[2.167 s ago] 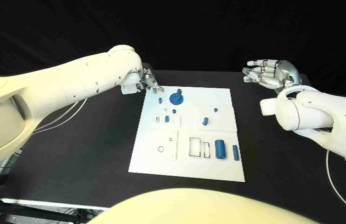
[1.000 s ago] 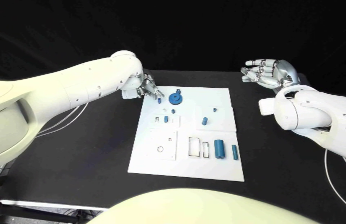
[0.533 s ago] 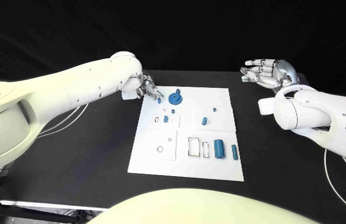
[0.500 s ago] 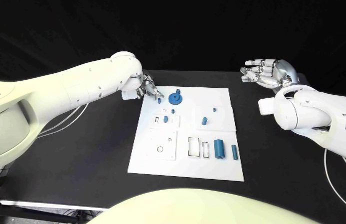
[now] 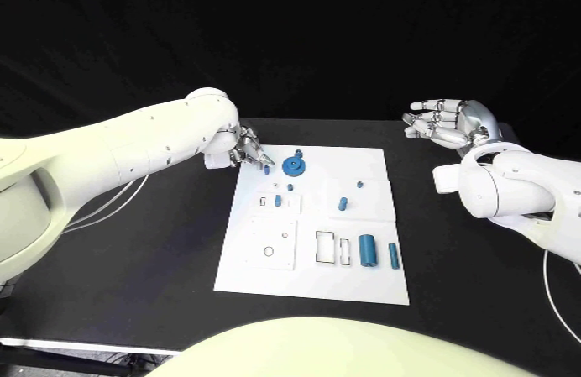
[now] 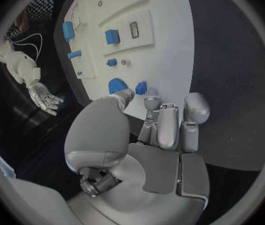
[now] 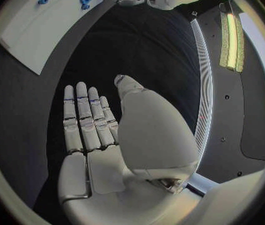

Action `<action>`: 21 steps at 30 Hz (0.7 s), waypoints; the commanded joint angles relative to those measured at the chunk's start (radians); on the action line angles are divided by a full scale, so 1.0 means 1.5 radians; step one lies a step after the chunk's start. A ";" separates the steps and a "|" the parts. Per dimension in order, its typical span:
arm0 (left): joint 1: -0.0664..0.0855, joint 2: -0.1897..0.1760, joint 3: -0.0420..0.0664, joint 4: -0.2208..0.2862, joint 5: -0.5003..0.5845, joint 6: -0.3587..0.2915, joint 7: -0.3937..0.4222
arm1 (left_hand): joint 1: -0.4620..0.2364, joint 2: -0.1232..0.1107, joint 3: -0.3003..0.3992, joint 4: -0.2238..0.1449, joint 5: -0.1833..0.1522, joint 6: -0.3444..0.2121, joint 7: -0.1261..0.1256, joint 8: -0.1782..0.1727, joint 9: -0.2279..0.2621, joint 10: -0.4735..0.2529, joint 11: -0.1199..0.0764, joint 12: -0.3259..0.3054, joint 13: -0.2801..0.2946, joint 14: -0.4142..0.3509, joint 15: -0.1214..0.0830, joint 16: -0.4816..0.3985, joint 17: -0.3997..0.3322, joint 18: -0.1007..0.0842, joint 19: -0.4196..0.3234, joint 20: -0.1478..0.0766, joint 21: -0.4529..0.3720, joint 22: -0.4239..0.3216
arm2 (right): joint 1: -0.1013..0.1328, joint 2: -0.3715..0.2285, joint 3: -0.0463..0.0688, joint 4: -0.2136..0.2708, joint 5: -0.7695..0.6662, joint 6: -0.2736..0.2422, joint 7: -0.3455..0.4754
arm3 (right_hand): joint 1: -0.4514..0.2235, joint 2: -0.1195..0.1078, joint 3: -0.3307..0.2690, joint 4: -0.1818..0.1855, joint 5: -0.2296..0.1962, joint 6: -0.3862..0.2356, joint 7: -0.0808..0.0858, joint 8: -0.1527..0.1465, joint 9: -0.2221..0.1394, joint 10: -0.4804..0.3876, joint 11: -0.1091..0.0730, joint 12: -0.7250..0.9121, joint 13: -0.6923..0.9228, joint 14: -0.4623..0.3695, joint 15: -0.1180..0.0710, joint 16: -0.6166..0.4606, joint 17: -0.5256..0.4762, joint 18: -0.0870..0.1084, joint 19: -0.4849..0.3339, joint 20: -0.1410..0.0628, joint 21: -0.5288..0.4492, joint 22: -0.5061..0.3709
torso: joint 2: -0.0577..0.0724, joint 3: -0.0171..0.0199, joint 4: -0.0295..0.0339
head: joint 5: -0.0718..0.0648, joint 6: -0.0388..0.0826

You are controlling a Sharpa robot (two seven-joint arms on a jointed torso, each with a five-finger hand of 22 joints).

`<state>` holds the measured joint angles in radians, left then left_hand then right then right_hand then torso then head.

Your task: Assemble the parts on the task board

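Assembly looks barely begun: blue parts (image 5: 367,251) lie scattered on the task board (image 5: 315,285). Left hand (image 5: 248,149) reaches a small peg (image 5: 265,169), grasp unclear; right hand (image 5: 451,123) hovers, fingers apart.

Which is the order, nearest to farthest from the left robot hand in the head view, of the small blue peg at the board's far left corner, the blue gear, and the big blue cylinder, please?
From the left robot hand:
1. Small blue peg, at the task board's far left corner, right by the fingertips.
2. Blue gear, just beyond the peg toward the board's middle.
3. Big blue cylinder, on the near right part of the board.
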<state>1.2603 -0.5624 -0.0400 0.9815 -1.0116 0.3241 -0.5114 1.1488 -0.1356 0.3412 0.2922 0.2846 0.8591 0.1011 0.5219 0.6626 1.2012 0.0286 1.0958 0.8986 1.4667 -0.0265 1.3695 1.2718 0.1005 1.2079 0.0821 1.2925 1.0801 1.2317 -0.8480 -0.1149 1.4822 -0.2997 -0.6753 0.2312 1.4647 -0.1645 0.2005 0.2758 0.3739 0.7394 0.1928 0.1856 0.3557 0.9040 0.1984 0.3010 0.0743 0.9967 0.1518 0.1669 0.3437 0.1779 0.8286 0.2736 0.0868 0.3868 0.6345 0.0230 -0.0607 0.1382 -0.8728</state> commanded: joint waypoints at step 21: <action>-0.001 0.000 0.000 0.001 0.027 -0.013 0.021 | 0.152 0.038 0.108 -0.034 0.001 -0.002 -0.020 0.072 0.063 0.015 -0.020 0.006 -0.008 0.010 -0.021 0.005 0.005 0.002 0.013 -0.010 0.013 0.020 | 0.000 0.002 0.000 -0.001 -0.006 0.009 0.006 | -0.006 -0.001 0.007 0.001 0.007 -0.005 0.054 0.004 -0.002 0.001 0.005 0.002 -0.003 0.003 0.004 -0.004 -0.003 0.003 -0.005 0.000 -0.006 -0.004 | -0.001 0.0002 0.0001 | 0.001 0.000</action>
<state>1.2600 -0.5628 -0.0406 0.9810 -0.9923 0.3132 -0.4972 1.3558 -0.0863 0.4519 0.2808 0.2800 0.8642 0.0695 0.6234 0.7396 1.2263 0.0037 1.1035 0.8882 1.4670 -0.0519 1.3735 1.2798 0.1001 1.2223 0.0677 1.3083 1.1097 1.2317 -0.8462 -0.1149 1.4803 -0.2999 -0.6746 0.2312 1.4647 -0.1645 0.2064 0.2759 0.3777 0.7394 0.1928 0.1856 0.3547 0.9040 0.1984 0.3010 0.0719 1.0004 0.1554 0.1669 0.3413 0.1779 0.8286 0.2736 0.0824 0.3819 0.6337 0.0232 -0.0606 0.1400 -0.8728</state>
